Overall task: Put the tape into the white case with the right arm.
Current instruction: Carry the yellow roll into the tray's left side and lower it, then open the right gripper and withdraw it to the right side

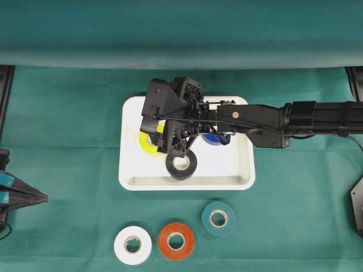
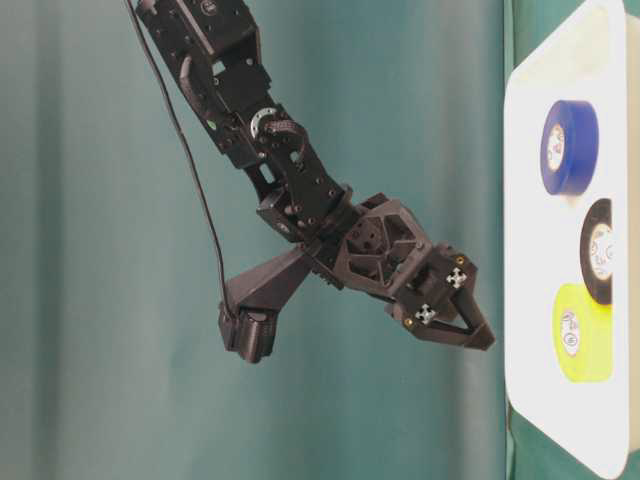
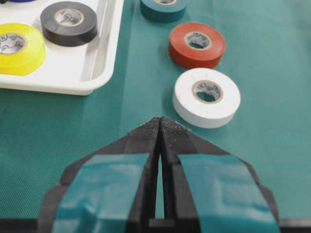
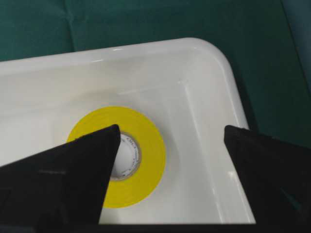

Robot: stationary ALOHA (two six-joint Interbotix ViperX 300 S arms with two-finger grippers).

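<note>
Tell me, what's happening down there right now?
Right pincer open above yellow tape lying in white case. Left pincer shut, idle. Three rolls wait outside; nothing blocking.

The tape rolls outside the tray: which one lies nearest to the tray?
The teal roll. It lies closest to the tray; the red roll and white roll lie farther away.

You have three tape rolls (image 1: 182, 164) lying inside the white case (image 1: 241, 180), three more rolls (image 1: 176, 241) in a row on the worktop (image 1: 68, 130) just before it, and the right hand (image 1: 170, 148) hanging above the case.
</note>
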